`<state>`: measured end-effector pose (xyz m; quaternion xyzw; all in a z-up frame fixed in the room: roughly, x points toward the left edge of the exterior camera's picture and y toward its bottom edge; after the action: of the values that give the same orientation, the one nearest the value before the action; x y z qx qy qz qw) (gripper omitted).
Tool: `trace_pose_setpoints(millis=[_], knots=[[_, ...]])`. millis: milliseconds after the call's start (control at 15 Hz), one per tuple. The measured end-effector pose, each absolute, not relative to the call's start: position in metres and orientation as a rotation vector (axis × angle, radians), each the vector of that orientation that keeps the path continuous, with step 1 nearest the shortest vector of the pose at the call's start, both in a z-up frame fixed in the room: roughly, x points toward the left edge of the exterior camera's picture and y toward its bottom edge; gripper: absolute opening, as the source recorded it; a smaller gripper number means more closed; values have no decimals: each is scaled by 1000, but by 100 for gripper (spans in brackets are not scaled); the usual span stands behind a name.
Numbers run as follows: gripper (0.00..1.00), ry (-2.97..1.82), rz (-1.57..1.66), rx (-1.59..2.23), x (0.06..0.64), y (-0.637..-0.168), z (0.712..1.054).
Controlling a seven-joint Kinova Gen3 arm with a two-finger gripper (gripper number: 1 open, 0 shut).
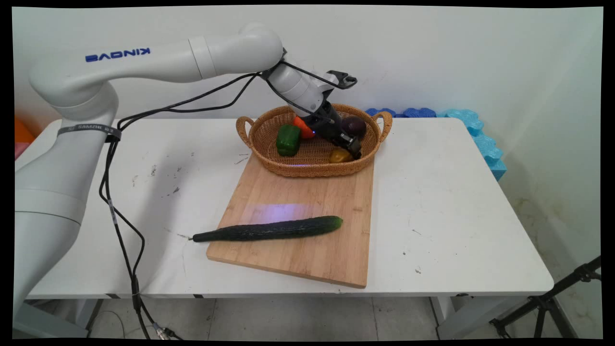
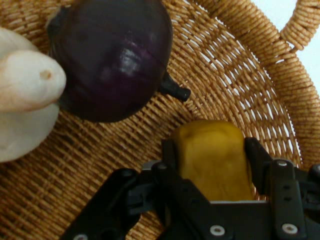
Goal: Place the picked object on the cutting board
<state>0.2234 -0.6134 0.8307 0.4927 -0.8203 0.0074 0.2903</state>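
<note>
A white robot arm reaches from the left into a wicker basket (image 1: 250,132) at the far end of a wooden cutting board (image 1: 307,202) on a white counter (image 1: 456,202). Its black gripper (image 1: 354,150) has its jaws clamped on either side of a yellow vegetable (image 2: 215,157), low in the basket's right half. Just beside it, toward the far rim, lies a dark purple, round eggplant (image 2: 112,57) with a short stem; the hand view also shows a pale, whitish item (image 2: 25,95) touching the eggplant. A green bell pepper (image 1: 288,139) sits in the basket's left half, with an orange-red vegetable (image 1: 302,127) partly hidden behind the arm. A long dark cucumber (image 1: 269,229) lies across the board's near part, its left tip overhanging onto the counter. Blue foam pieces (image 1: 480,134) lie off the counter's far right corner.
</note>
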Motion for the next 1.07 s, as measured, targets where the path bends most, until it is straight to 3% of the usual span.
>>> trace_pose_setpoints(millis=[333, 600, 1067], knots=[[0, -2191, 69, 1278, 226, -612, 846], [0, -2188, 136, 1221, 238, -593, 888], [0, -2192, 174, 1041, 251, -520, 967]])
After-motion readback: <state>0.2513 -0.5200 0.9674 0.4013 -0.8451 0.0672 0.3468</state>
